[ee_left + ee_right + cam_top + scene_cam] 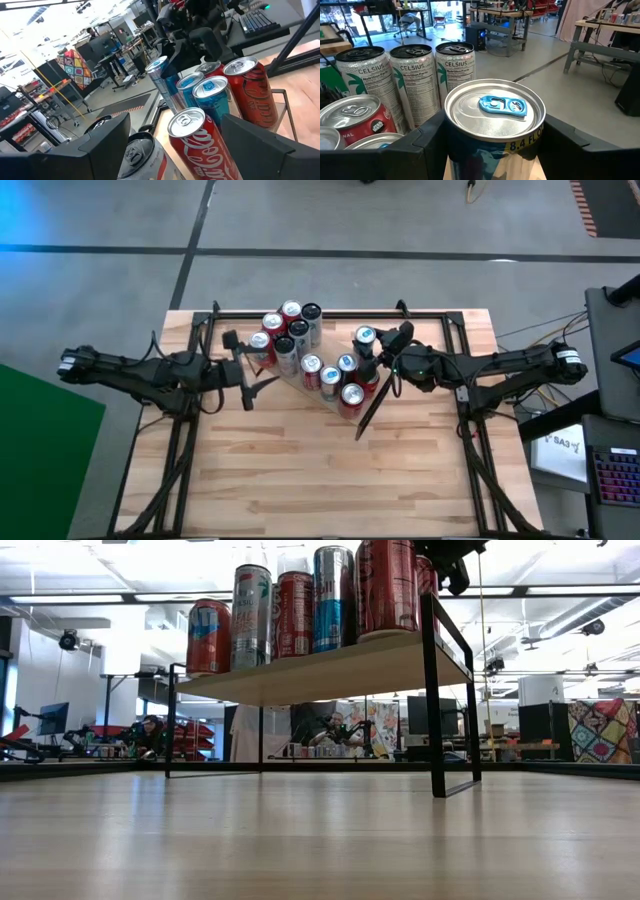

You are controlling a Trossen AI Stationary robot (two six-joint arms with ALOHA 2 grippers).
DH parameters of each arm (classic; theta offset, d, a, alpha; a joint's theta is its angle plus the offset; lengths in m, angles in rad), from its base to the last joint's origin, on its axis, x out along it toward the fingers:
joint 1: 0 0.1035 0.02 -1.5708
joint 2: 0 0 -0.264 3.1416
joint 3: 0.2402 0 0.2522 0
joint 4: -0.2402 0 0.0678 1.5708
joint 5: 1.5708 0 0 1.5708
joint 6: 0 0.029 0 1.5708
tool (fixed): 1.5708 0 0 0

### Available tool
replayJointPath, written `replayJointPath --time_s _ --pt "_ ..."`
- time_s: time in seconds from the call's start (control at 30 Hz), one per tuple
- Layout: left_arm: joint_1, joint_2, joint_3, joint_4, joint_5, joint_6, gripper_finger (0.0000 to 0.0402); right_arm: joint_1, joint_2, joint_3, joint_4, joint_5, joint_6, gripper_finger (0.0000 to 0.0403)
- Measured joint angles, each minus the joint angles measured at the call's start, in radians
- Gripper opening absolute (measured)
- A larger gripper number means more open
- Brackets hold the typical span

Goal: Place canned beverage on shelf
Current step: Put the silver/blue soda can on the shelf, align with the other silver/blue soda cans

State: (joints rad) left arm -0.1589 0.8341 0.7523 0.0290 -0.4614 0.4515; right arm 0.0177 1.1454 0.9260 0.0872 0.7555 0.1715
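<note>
The right gripper (pixel 492 145) has its fingers closed around a slim blue-tabbed can (pixel 492 112), holding it upright at the far right end of the shelf (pixel 330 670), just beside the cans already standing there. This looks like the placing step, nearly done. Next it needs the can seated flat on the plank, then a clean release and lift without knocking neighbours. The left gripper (pixel 246 370) waits at the shelf's left end, fingers spread, empty.
</note>
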Motion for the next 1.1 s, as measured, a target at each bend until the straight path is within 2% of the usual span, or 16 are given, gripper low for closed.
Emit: replayJointPath --time_s 1.1 --pt "0.000 -0.058 -0.036 0.001 0.001 -0.026 0.0297 0.000 -0.001 0.000 -0.082 -0.004 0.039 0.0233"
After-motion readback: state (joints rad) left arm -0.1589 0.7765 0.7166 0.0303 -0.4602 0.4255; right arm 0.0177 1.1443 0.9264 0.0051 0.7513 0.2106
